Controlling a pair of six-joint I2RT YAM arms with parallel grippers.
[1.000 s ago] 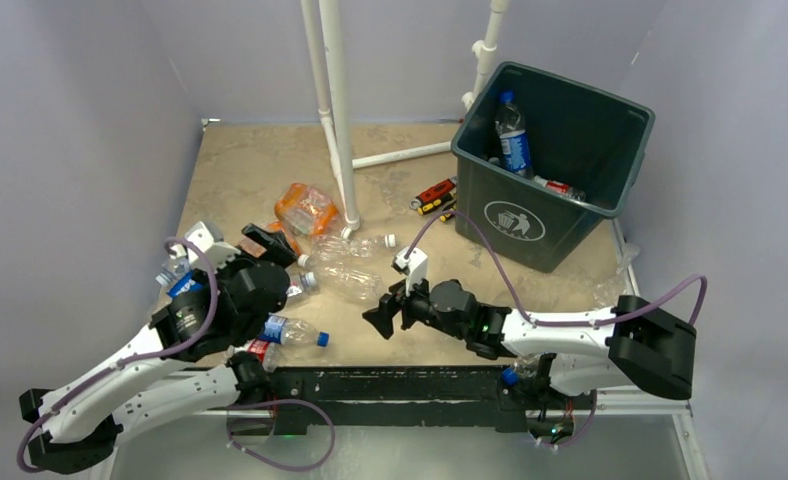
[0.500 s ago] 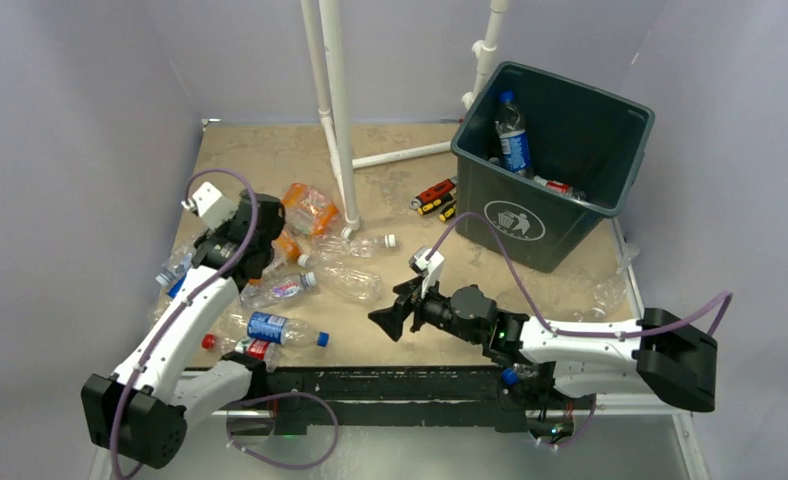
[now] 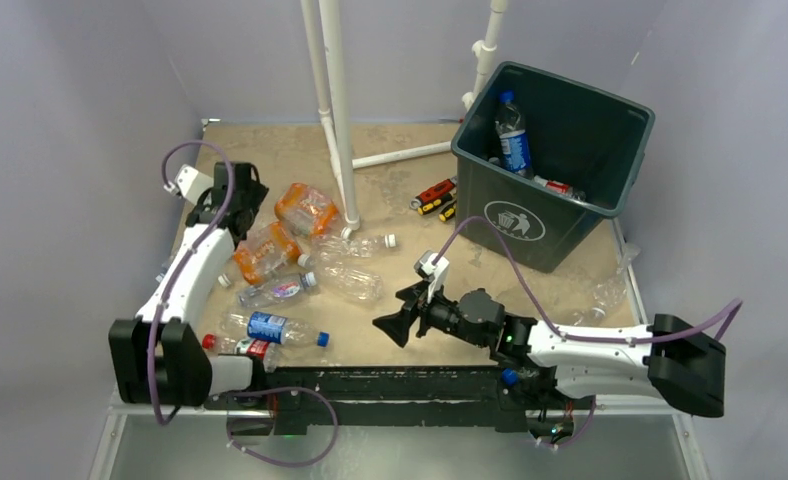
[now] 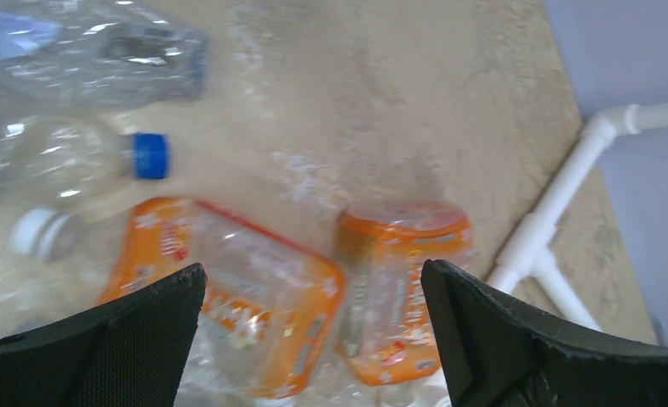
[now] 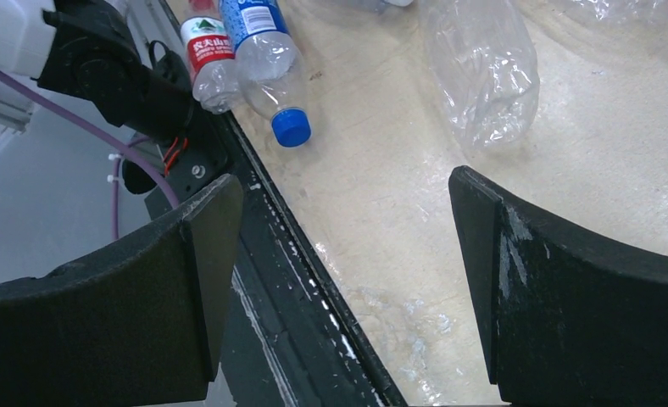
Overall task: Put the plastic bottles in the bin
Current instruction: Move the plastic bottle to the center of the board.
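**Op:** Two grippers to log; what do you have for each?

**Obs:** You can enter both as spread wide and empty. Left gripper (image 4: pixel 309 275) hangs over the orange-labelled bottles (image 4: pixel 229 297), a crushed pair lying side by side at the far left of the table (image 3: pixel 270 150); it does not touch them. Right gripper (image 5: pixel 343 191) hangs low over the table's near edge, fingers apart, nothing between them; the Pepsi bottle (image 5: pixel 258 51) with its blue cap and the red-labelled bottle (image 5: pixel 210 64) lie touching just ahead of it, by the front rail; a clear crushed bottle (image 5: pixel 483 68) lies ahead on the other side.

**Op:** And the bin?

**Obs:** You will find the bin (image 3: pixel 530 215) upright at the far right corner, trash symbol facing the arms; a blue-labelled bottle (image 3: pixel 511 130) leans against its back wall inside; a second bottle (image 3: pixel 558 187), showing red, lies lower in it. Most other bottles lie loose on the left half of the table, well apart from the bin; small tools (image 3: pixel 435 195), red and yellow, rest just beside the bin's left wall; the white pipe frame (image 3: pixel 335 110) stands between heap and bin.
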